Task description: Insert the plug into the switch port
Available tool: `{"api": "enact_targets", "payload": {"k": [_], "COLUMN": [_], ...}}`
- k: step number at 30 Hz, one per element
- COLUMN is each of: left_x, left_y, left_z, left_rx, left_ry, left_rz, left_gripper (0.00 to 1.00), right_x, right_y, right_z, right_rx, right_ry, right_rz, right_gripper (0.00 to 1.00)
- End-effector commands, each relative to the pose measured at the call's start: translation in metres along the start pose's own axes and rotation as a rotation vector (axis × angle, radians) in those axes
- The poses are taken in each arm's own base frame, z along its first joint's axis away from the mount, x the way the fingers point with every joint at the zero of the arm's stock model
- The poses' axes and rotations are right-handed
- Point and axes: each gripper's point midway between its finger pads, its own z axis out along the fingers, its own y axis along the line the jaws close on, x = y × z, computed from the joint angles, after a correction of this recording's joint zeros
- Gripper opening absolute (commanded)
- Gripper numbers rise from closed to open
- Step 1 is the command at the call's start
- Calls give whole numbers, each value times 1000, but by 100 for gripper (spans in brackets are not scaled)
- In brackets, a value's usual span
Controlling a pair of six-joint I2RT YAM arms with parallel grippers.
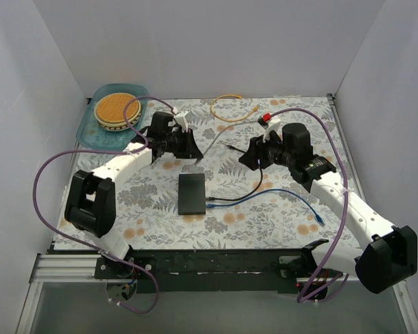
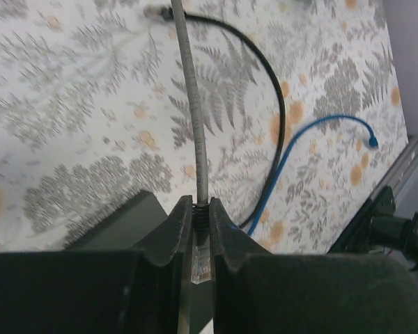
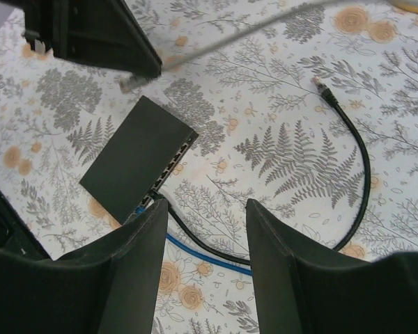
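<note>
Switch [image 1: 191, 194] flat at mid-counter [image 1: 279, 223], ports facing right. Black cable [image 1: 260, 182] and blue cable [image 1: 303, 202] run to its near ports. Left end effector [image 2: 200, 212] clamped on plug [image 2: 201, 263], just beyond switch, grey cable [image 2: 192, 104] trailing. Right end effector [image 3: 205, 229] wide, empty. Yellow cable [image 1: 226, 108] and teal tray [image 1: 90, 132] at far edge.

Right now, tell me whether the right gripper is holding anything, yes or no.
No: the right wrist view shows the right gripper open, only table and the black and blue cables visible between its fingers.
</note>
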Motion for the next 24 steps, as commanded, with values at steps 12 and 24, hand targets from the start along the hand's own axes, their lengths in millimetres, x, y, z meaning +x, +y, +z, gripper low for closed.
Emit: {"api": "enact_targets", "payload": {"k": [12,24], "left_x": [143,76], "left_y": [18,21], "left_z": [-34,-66], "left_rx": [-216,-379], "left_ry": [339,43], "left_rz": [-75,-18], "left_gripper": [1,77], "right_x": [11,44], "right_y": [59,89], "right_z": [5,35], "right_rx": [-341,-410], "right_ry": [-23,51], "right_rz": [-113,-227], "right_gripper": [57,60]}}
